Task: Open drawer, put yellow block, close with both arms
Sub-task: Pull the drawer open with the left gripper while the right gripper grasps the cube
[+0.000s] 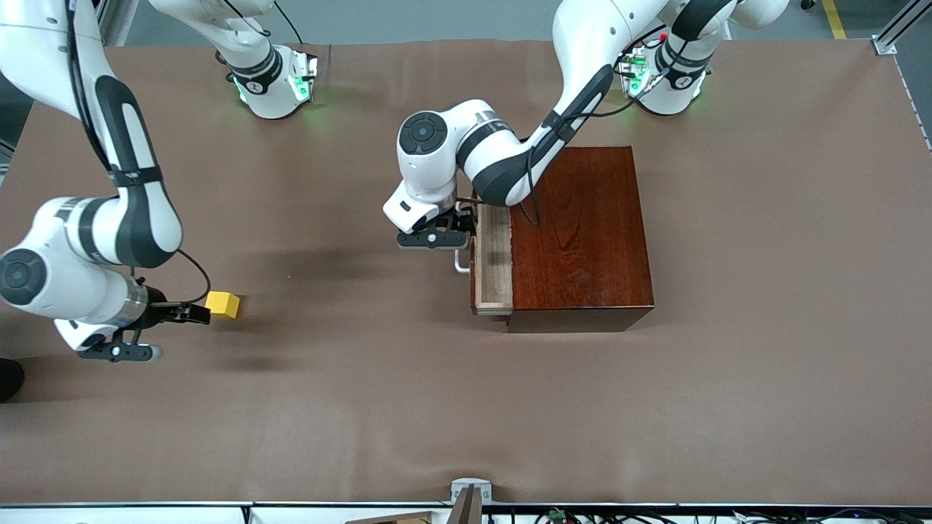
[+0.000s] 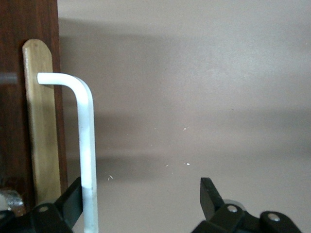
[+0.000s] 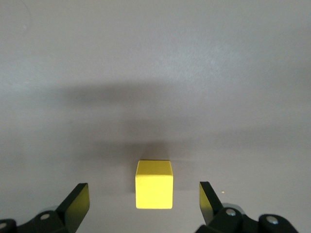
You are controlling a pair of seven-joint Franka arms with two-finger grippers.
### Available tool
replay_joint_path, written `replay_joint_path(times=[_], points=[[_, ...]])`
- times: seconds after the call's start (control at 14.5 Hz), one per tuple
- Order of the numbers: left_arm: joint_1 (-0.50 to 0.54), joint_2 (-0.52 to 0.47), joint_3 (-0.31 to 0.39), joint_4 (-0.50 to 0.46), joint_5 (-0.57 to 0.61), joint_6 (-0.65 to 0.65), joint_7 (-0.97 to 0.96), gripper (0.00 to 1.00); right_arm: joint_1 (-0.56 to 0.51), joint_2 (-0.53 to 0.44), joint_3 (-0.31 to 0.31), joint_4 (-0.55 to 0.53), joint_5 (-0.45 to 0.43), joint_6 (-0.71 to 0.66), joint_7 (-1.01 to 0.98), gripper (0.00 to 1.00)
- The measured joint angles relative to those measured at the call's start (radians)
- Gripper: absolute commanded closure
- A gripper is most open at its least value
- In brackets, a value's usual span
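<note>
Left gripper (image 2: 141, 204) spread wide around handle (image 2: 86, 145) of part-open drawer (image 1: 494, 258). Right gripper (image 3: 144, 201) spread, above yellow block (image 3: 154, 184) near table (image 1: 364, 407) edge, right arm's end.

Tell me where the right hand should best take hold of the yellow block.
Grip the yellow block on its two side faces, coming straight down from above. It is a small plain cube sitting flat on the table, square below the gap between the fingers of the open right hand, so its flat parallel sides suit them.
</note>
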Motion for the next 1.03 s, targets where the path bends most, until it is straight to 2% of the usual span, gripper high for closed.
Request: replay_joint_path(times=[0.41, 1.03], points=[[-0.012, 0.001, 0.001, 0.000, -0.014, 0.057, 0.000, 0.00, 0.000, 0.001, 0.001, -0.137, 0.000, 0.101, -0.001, 0.00], [-0.031, 0.018, -0.001, 0.000, -0.018, 0.168, 0.001, 0.00, 0.000, 0.040, 0.003, -0.193, 0.000, 0.196, -0.056, 0.00]])
